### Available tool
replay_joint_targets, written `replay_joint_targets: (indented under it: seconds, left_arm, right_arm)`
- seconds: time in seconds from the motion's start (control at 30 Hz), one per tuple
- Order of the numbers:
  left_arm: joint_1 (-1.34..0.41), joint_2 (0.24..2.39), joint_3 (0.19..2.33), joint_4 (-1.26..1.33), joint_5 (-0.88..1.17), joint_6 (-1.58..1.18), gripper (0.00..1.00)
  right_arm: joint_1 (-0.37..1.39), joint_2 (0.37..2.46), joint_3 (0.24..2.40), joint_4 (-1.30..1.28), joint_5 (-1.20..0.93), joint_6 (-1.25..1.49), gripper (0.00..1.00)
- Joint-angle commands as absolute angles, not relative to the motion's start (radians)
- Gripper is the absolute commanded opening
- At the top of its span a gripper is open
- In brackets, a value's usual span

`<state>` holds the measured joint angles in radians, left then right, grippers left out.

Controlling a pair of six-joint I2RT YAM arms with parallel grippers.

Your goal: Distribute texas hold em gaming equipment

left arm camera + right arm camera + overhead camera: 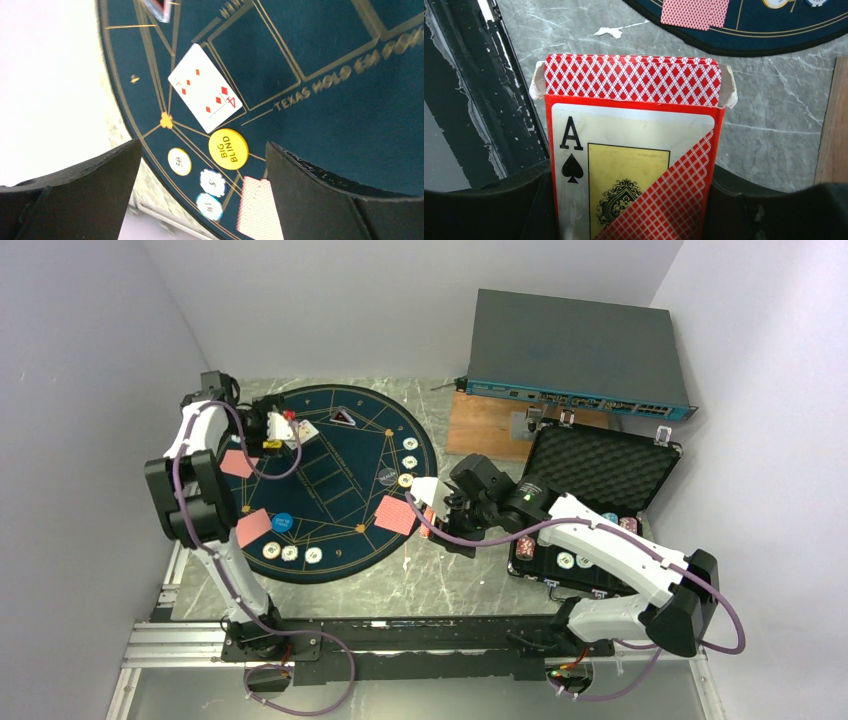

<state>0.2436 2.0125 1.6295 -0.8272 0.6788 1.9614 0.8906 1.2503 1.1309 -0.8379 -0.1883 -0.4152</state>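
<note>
Playing-card box (634,150), top open, sits clamped in right hand (630,202) just off the mat (774,25); left hand (200,195) gapes empty over mat; dealing step, next probably calls for drawing a card.

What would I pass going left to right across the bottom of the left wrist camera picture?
black finger → small round chip → yellow Big Blind disc → red-backed card → other black finger. Skipped because they overlap these sideways: the four of diamonds and two white chips.

Navy mat (330,480) left of ctr; blk case (600,465) open, rt.
</note>
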Motion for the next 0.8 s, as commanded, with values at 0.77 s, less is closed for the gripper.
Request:
replay_joint_targets:
  seconds: [0.77]
  left_arm:
    - [-0.328, 1.27, 0.932, -0.158, 1.095, -0.502, 1.0]
  right_arm:
    - [0.9, 1.265, 1.203, -0.747, -0.224, -0.447, 0.0]
